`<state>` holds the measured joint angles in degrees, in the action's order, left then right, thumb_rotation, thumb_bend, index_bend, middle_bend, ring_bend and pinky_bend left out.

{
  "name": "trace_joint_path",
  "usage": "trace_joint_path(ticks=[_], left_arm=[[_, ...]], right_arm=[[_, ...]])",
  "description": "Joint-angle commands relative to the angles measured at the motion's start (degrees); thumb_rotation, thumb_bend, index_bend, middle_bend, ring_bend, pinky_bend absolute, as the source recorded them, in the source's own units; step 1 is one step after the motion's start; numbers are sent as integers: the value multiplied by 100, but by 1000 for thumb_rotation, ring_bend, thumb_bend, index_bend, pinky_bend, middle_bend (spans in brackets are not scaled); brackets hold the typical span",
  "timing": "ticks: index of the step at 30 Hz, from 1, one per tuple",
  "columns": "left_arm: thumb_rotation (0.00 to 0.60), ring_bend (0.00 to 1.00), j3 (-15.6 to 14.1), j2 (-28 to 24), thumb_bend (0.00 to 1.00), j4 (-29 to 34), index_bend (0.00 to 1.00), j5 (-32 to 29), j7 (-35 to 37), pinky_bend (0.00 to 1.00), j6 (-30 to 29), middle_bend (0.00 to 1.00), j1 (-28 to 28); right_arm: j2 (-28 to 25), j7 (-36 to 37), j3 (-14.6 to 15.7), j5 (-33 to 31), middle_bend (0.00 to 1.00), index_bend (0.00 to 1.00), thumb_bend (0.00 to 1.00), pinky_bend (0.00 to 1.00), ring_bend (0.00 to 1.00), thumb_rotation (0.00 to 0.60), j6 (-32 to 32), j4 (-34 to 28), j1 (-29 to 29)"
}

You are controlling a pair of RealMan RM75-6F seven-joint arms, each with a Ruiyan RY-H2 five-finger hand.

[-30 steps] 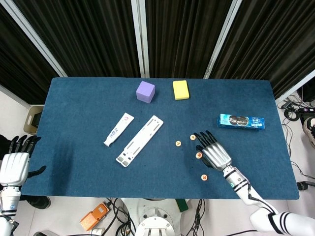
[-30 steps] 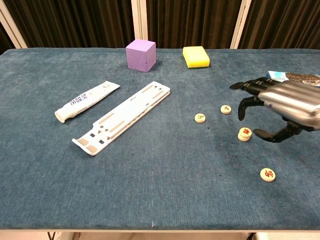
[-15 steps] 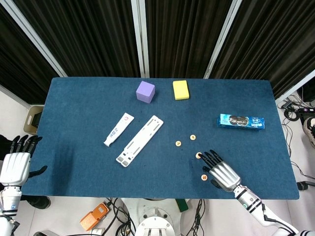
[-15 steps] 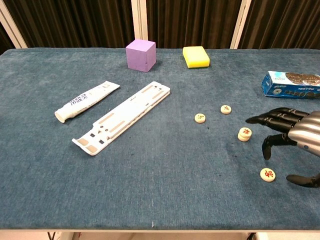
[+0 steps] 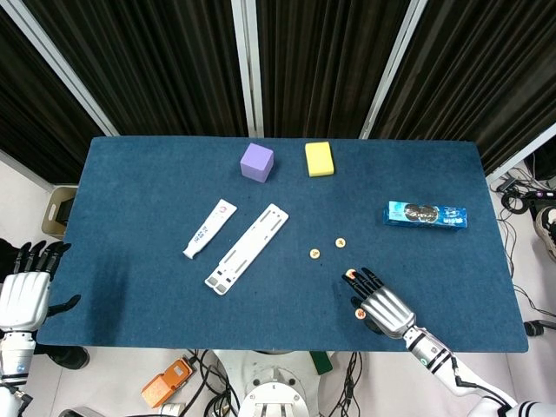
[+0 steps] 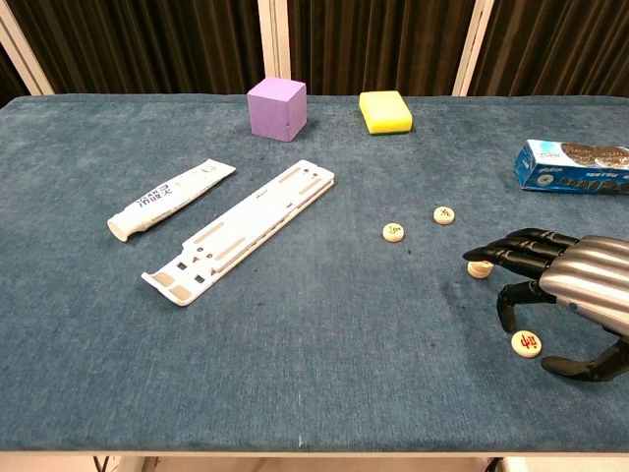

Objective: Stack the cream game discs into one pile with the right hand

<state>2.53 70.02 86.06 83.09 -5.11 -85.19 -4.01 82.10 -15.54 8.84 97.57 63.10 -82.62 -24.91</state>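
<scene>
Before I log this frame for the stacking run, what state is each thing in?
right hand: open, fingers spread above the nearest discs, holding nothing
left hand: open, off the table's left edge
two-disc pile: stacked, partly under the fingers
disc near the table's front edge: flat, single
two far discs: flat, apart
toothpaste tube: lying, capped

Bare cloth around discs (image 6: 393, 232); white tray (image 6: 243, 229) well left.

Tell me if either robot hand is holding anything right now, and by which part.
Nothing is held. The right hand hovers, fingers spread, over a cream game disc with a red mark. The left hand is open off the table's edge.
</scene>
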Motion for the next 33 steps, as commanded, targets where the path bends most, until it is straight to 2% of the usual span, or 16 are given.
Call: trace_joint_path(ticks=[1, 10, 16, 18, 22, 28, 33], left_arm=[[600, 69, -5, 4, 75, -12, 154, 2, 10, 0, 2, 128, 4], [600, 69, -2, 31, 75, -66, 154, 15, 59, 0, -6, 128, 10], [600, 69, 5, 51, 75, -75, 154, 51, 67, 0, -5, 128, -11], [600, 69, 6, 52, 75, -76, 154, 56, 61, 0, -2, 128, -15], [600, 69, 4, 50, 75, -76, 154, 35, 63, 0, 9, 128, -8], [600, 69, -2, 56, 75, -91, 154, 10, 66, 0, 20, 128, 7], [600, 69, -8, 66, 75, -112, 154, -10, 77, 0, 35, 128, 16]], right_arm=[[22, -3, -9, 0, 67, 499, 454, 84, 0, 600, -31, 5, -14], [31, -21, -119, -5, 94, 567, 515, 85, 13, 600, 60, 2, -7], [32, -6, -575, -245, 94, 560, 515, 84, 13, 600, 131, -106, -149], [52, -49, -771, -440, 94, 552, 515, 84, 13, 600, -14, -134, -264], [113, -153, -970, -673, 94, 542, 515, 85, 13, 600, -279, -112, -450], [208, -318, -1065, -928, 94, 536, 516, 85, 13, 600, -590, -26, -622], [225, -347, -1069, -1042, 94, 532, 516, 85, 13, 600, -597, 16, -622]])
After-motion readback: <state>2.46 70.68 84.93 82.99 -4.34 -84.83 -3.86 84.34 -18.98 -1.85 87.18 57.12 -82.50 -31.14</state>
